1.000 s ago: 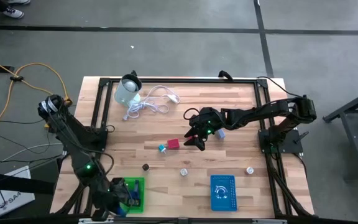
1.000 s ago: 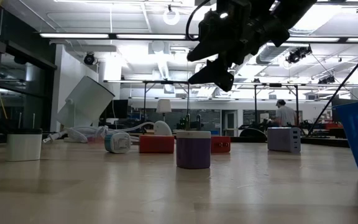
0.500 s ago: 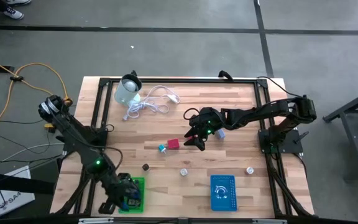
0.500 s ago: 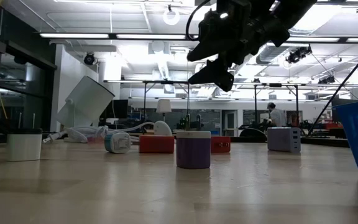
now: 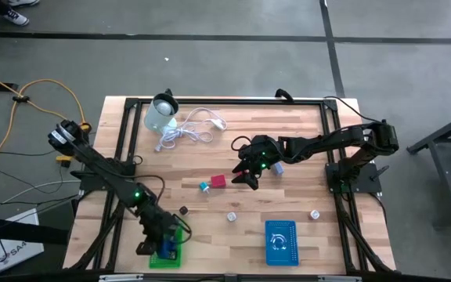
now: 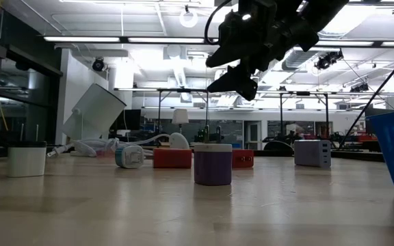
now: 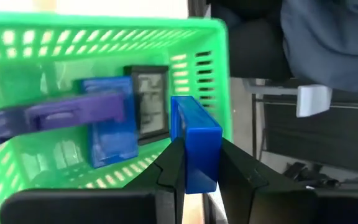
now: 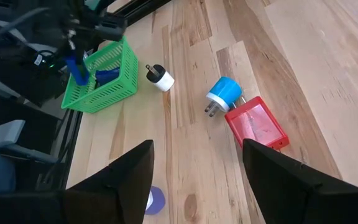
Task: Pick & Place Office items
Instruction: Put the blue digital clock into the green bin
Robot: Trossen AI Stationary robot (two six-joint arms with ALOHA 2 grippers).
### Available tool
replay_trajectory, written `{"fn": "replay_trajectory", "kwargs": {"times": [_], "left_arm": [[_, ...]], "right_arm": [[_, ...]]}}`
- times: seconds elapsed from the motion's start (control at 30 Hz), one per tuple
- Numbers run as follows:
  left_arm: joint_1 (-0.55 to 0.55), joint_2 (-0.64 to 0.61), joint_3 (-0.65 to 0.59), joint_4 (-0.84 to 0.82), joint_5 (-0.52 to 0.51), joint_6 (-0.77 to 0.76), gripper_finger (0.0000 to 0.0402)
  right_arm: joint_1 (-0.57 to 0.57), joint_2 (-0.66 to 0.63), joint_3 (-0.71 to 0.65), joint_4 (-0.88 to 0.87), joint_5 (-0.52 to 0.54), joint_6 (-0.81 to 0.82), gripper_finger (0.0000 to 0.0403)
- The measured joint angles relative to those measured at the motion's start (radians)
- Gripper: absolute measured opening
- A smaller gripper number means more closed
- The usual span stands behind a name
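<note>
My left gripper point(image 5: 165, 247) is shut on a blue block point(image 7: 194, 140) over the near edge of the green basket point(image 5: 177, 235) at the table's near left. The basket holds a purple piece point(image 7: 73, 112), a blue piece point(image 7: 114, 134) and a black-framed grey piece point(image 7: 149, 102). My right gripper point(image 5: 246, 177) hangs open and empty above the table's middle, just right of a red block point(image 5: 218, 182) and a blue round plug point(image 5: 204, 186), both lying on the wood. A black-and-white plug point(image 5: 184, 210) lies nearer the basket. My left gripper pinches the blue block's two broad sides point(image 7: 197, 174) between its two fingers, at one end of the block. The fingers come from above, slanting. The block stands on end below them point(image 8: 74, 65), by the basket's rim; whether it touches the basket I cannot tell.
A blue basket point(image 5: 280, 241) stands at the near right. A purple-and-white cylinder point(image 5: 231, 216) and a white piece point(image 5: 315, 214) lie near it, a grey-blue piece point(image 5: 277, 168) under the right arm. The coiled white cable point(image 5: 190, 129) and pale container point(image 5: 161, 113) are far left. A person's dark clothing point(image 7: 328, 37) shows beyond the table.
My left gripper has moved down a little and slightly right, away from the table's near edge, carrying the blue block with it. It has stayed shut on the block.
</note>
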Motion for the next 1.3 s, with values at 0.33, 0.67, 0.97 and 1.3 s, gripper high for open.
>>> {"fn": "replay_trajectory", "kwargs": {"times": [0.33,0.67,0.97,1.3], "left_arm": [[0.012,0.025,-0.035,0.065,0.044,0.000,0.0066],[0.012,0.025,-0.035,0.065,0.032,-0.002,0.0095],[0.012,0.025,-0.035,0.064,0.030,-0.003,0.0097],[0.024,0.025,-0.035,0.064,0.048,0.028,0.0097]], "right_arm": [[0.000,0.000,0.000,0.009,0.000,0.000,0.0231],[0.000,0.000,0.000,0.011,0.000,0.000,0.0231],[0.000,0.000,0.000,0.011,0.000,0.000,0.0231],[0.000,0.000,0.000,0.011,0.000,0.000,0.0231]]}}
